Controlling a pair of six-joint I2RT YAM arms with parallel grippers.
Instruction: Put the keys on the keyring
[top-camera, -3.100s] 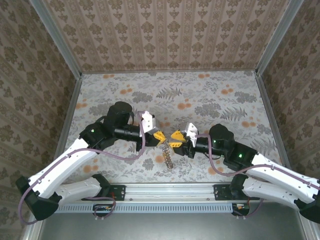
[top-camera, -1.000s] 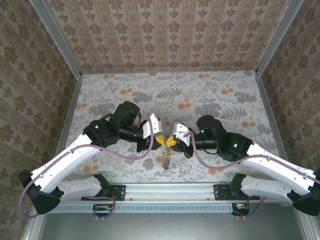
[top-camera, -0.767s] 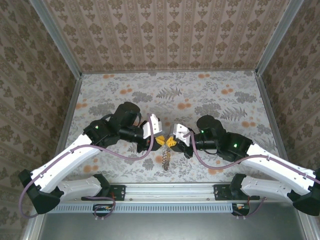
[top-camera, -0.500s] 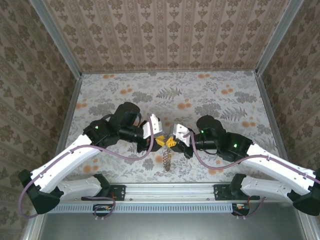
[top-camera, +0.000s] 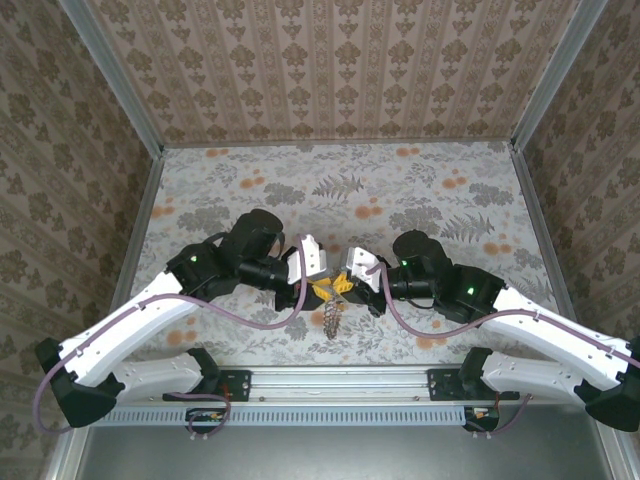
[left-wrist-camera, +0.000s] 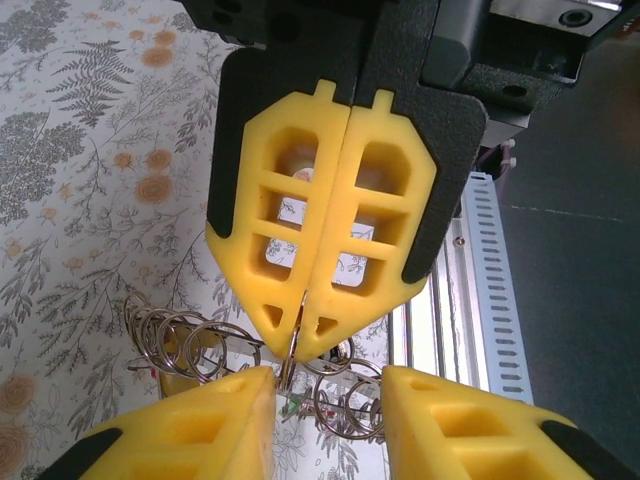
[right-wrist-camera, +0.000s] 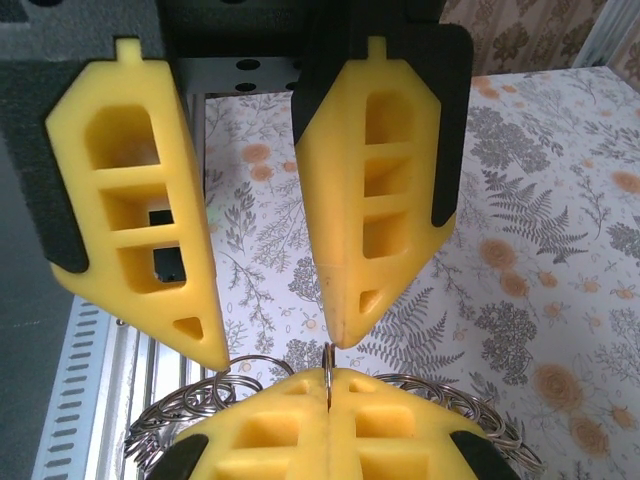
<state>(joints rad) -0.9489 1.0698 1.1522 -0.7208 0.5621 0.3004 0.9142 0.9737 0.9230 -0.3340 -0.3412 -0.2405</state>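
Pinching the keyring (top-camera: 333, 318) at its top, the right jaws are clamped on it; the left jaws are held apart just beside, above the bench (top-camera: 420, 190). A two-handed hold is judged in hand: a neighbouring coil must be caught squarely

Floral tablecloth (top-camera: 400, 190) with orange blooms and grey ferns, damask-patterned walls (top-camera: 330, 70), slotted metal rail (top-camera: 340, 412) at near edge
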